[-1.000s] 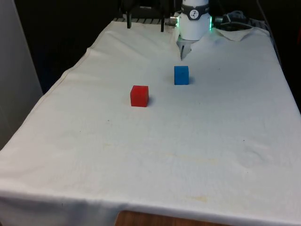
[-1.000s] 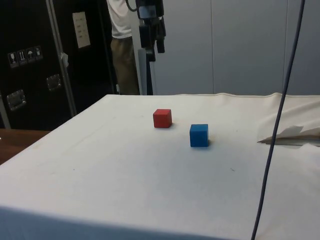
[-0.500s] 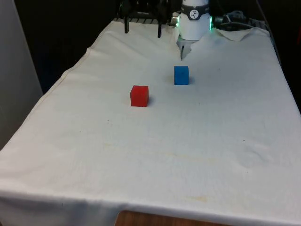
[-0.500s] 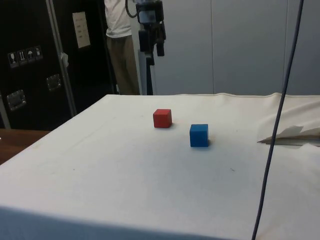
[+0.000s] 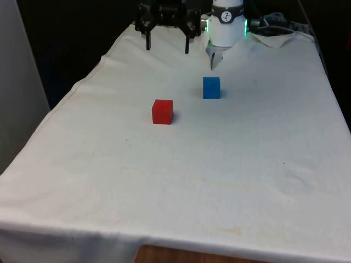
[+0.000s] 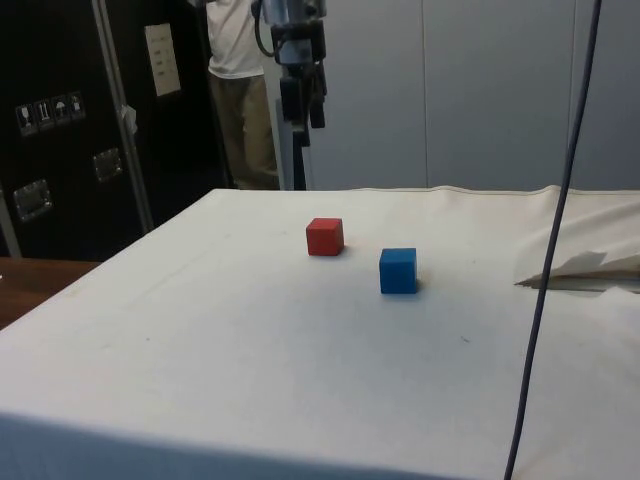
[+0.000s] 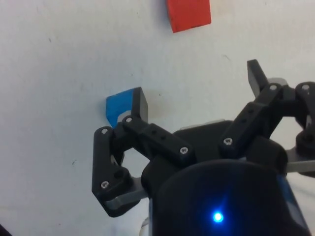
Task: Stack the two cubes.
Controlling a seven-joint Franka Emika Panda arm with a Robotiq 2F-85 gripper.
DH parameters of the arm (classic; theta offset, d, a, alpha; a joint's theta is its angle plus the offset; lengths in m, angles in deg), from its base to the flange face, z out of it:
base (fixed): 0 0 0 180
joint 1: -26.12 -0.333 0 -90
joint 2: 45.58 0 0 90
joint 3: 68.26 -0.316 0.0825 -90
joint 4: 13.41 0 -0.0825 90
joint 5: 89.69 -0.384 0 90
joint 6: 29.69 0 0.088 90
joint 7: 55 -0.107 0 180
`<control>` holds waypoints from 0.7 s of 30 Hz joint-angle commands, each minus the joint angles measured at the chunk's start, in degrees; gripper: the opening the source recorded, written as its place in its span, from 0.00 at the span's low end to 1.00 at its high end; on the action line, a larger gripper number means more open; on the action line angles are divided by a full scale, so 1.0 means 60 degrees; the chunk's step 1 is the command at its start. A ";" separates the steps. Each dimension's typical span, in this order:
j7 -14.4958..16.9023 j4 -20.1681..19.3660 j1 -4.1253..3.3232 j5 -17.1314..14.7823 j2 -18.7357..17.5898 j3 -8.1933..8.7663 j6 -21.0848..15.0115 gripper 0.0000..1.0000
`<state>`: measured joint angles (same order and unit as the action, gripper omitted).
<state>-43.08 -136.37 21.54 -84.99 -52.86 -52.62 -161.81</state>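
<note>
A red cube [image 5: 163,111] sits on the white cloth, toward the front view's left. A blue cube [image 5: 211,87] rests a short way behind it, toward the front view's right, and the two are apart. Both cubes also appear from the side, red [image 6: 325,236] and blue [image 6: 398,270]. My gripper [image 5: 167,46] hangs high over the red cube's part of the table, open, with nothing between its fingers. It is well above the red cube in the side view [image 6: 301,108]. From the wrist, the blue cube [image 7: 125,104] and the red cube [image 7: 189,14] lie far below.
A person [image 6: 236,90] stands behind the table's far side. A dark cable [image 6: 556,240] hangs in front of the side camera. A raised fold of cloth [image 6: 580,266] lies near the robot's base [image 5: 227,30].
My gripper has come down a little, still open. The cubes have not moved. The person has stepped a little sideways.
</note>
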 commanded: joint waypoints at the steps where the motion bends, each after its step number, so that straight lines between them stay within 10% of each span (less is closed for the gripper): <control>1: 0.0181 -0.0076 0.0019 -0.0124 0.0000 -0.0019 -0.0172 1.00; 21: 0.0945 -0.0067 0.0095 -0.0716 -0.0745 0.0449 -0.0659 1.00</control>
<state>-38.15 -136.66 21.82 -88.49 -56.93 -49.92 -165.14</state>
